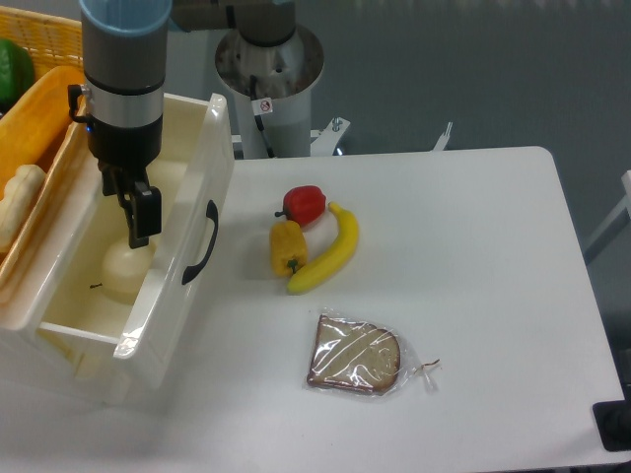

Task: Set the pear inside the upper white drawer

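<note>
The pear (125, 272) is pale cream and lies on the floor of the upper white drawer (187, 197), a deep glossy box pulled open at the left with a black curved handle (200, 244) on its front panel. My gripper (129, 229) hangs inside the drawer above the pear. Its dark fingers (144, 215) stand apart and end well above the pear, not around it. The pear's thin dark stem points left along the drawer floor.
A wicker basket (39, 39) with a green item, an orange item and a pale knobbly root (18, 202) sits behind the drawer at the left. On the table lie a red pepper (305, 204), a yellow pepper (287, 246), a banana (329, 251) and bagged bread (356, 356).
</note>
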Controlling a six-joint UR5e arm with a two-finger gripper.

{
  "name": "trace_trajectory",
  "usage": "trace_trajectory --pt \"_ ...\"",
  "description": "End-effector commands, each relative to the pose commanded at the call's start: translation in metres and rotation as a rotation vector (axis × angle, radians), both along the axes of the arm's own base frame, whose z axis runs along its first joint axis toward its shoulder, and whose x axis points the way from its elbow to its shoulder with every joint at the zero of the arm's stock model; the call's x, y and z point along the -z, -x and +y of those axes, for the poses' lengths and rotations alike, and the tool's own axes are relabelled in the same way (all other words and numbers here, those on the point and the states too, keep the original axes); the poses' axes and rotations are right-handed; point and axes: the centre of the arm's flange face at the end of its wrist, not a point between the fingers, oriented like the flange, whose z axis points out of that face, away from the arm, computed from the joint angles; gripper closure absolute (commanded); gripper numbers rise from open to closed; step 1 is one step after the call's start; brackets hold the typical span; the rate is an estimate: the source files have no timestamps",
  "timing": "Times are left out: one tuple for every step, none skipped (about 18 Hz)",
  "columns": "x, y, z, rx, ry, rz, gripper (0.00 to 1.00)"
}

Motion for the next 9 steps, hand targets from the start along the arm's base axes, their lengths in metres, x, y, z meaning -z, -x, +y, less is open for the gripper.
trace_trajectory --pt "-0.001 0.008 -0.003 -0.015 -0.001 0.001 0.00" --pt "-0.002 0.020 -0.007 -0.037 -0.003 0.002 0.00" --pt "-0.001 0.034 -0.012 -0.062 -0.002 0.003 0.00" --pt "-0.002 0.046 -0.016 -0.085 -0.004 0.005 0.00" --pt "-0.002 0.059 -0.021 -0.110 -0.003 0.009 0.00" --pt "-0.002 0.072 -0.027 -0.139 -0.001 0.021 0.00" --pt "-0.002 0.085 -0.033 -0.170 0.004 0.039 0.00" --pt "-0.001 0.099 -0.040 -0.204 0.017 0.054 0.00" --pt "0.002 0.112 -0.047 -0.236 0.036 0.065 0.00"
